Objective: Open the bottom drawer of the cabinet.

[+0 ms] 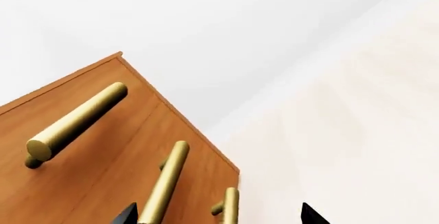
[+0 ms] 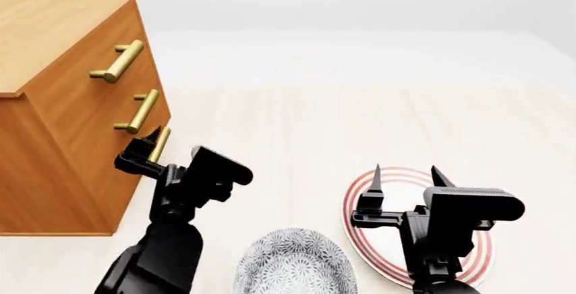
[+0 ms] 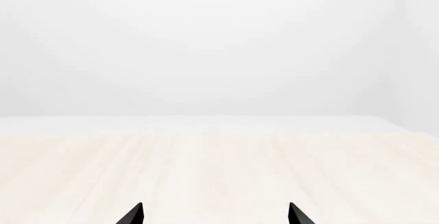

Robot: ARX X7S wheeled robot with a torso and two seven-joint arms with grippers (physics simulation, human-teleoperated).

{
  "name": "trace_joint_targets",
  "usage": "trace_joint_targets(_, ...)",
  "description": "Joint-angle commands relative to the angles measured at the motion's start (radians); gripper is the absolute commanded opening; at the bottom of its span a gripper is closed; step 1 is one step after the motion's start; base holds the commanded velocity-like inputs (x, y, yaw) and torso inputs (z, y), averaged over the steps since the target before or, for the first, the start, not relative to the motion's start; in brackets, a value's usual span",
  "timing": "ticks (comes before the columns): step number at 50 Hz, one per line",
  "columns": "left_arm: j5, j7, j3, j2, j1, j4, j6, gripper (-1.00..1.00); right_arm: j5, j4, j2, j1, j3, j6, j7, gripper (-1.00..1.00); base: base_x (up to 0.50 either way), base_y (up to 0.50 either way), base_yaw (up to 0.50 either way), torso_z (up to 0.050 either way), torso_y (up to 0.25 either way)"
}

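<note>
The cabinet stands at the left with three stacked drawers and gold bar handles. The bottom drawer's handle is the lowest one. My left gripper is open at that handle. In the left wrist view the bottom handle lies between the two black fingertips of my left gripper, and the middle drawer's handle sits next to one fingertip. All drawers look shut. My right gripper is open and empty, hovering above a plate.
A red-ringed white plate lies on the pale wood floor under my right gripper. A grey patterned bowl sits between my arms. The right wrist view shows only floor and wall beyond my right gripper.
</note>
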Motion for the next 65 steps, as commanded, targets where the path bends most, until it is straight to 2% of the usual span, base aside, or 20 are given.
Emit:
trace_joint_targets(1, 0.081, 0.049, 0.142, 0.005, -0.164, -0.229, -0.021, 1.00, 0.006, 0.007, 0.005, 0.003, -0.006, -0.004, 0.007, 1.00, 0.00, 0.00, 0.00, 0.000, 0.000)
trace_joint_targets(6, 0.108, 0.054, 0.212, 0.038, -0.261, -0.434, 0.036, 1.00, 0.009, 0.002, 0.009, 0.005, -0.006, 0.001, 0.011, 1.00, 0.00, 0.00, 0.00, 0.000, 0.000)
trace_joint_targets(14, 0.130, 0.039, 0.275, 0.084, -0.331, -0.636, 0.108, 1.00, 0.013, 0.006, 0.013, 0.012, -0.010, 0.003, 0.015, 1.00, 0.00, 0.00, 0.00, 0.000, 0.000)
trace_joint_targets(20, 0.125, -0.004, 0.289, 0.141, -0.380, -0.834, 0.166, 1.00, 0.016, 0.009, 0.014, 0.014, -0.013, 0.000, 0.018, 1.00, 0.00, 0.00, 0.00, 0.000, 0.000)
trace_joint_targets(42, 0.075, -0.009, 0.304, 0.241, -0.458, -1.192, 0.276, 1.00, 0.028, 0.020, 0.023, 0.011, -0.017, -0.014, 0.028, 1.00, 0.00, 0.00, 0.00, 0.000, 0.000)
trace_joint_targets(46, 0.051, -0.048, 0.296, 0.280, -0.514, -1.369, 0.332, 1.00, 0.031, 0.018, 0.024, 0.010, -0.017, -0.013, 0.031, 1.00, 0.00, 0.00, 0.00, 0.000, 0.000)
trace_joint_targets(65, -0.118, -0.080, 0.390, 0.232, -0.539, -1.389, 0.252, 1.00, 0.042, 0.007, 0.032, 0.014, -0.022, -0.007, 0.043, 1.00, 0.00, 0.00, 0.00, 0.000, 0.000)
